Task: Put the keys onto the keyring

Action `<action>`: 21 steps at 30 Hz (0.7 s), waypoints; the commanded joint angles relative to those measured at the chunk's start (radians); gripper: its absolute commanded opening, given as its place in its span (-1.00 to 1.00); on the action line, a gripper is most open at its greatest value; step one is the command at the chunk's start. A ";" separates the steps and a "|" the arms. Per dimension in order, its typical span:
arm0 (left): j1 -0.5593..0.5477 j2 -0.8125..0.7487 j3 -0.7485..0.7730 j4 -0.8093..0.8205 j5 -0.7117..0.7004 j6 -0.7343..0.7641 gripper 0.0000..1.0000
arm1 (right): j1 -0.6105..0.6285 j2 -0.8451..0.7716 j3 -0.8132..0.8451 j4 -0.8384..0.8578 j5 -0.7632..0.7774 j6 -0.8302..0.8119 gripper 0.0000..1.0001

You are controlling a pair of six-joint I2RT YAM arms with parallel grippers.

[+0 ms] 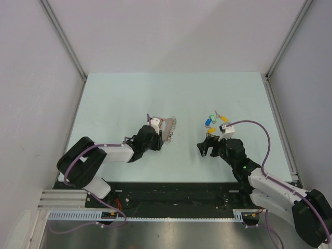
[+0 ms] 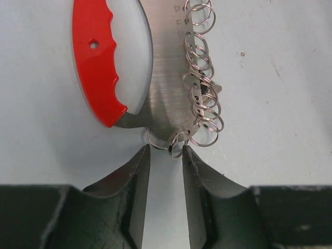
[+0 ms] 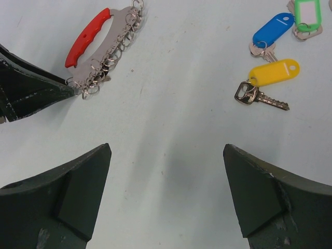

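Note:
The keyring (image 2: 98,57) is a red handle on a flat metal plate with a chain of several silvery split rings (image 2: 203,98). It lies left of the table's middle (image 1: 168,128) and shows at the top left of the right wrist view (image 3: 96,31). My left gripper (image 2: 166,149) is at its near end, jaws narrowed onto the end rings, which fill the gap between the tips. The keys lie loose right of centre (image 1: 213,123): two yellow-tagged ones (image 3: 275,71), a blue one (image 3: 273,29) and a green one (image 3: 307,11). My right gripper (image 3: 167,150) is wide open and empty, just in front of the keys (image 1: 205,149).
The pale green table top (image 1: 119,98) is walled in by white panels at the back and both sides. A strip of bare surface separates the keyring from the keys. The left gripper's finger (image 3: 31,91) shows at the left edge of the right wrist view.

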 commanded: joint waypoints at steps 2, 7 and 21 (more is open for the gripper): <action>0.008 0.020 0.012 0.043 0.052 0.032 -0.29 | -0.003 0.010 0.002 0.055 -0.005 -0.015 0.90; 0.008 0.025 0.017 0.043 0.068 0.033 -0.34 | -0.003 0.016 0.002 0.060 -0.008 -0.015 0.90; 0.008 0.029 0.038 0.022 0.082 -0.008 -0.49 | -0.003 0.019 0.002 0.062 -0.006 -0.015 0.90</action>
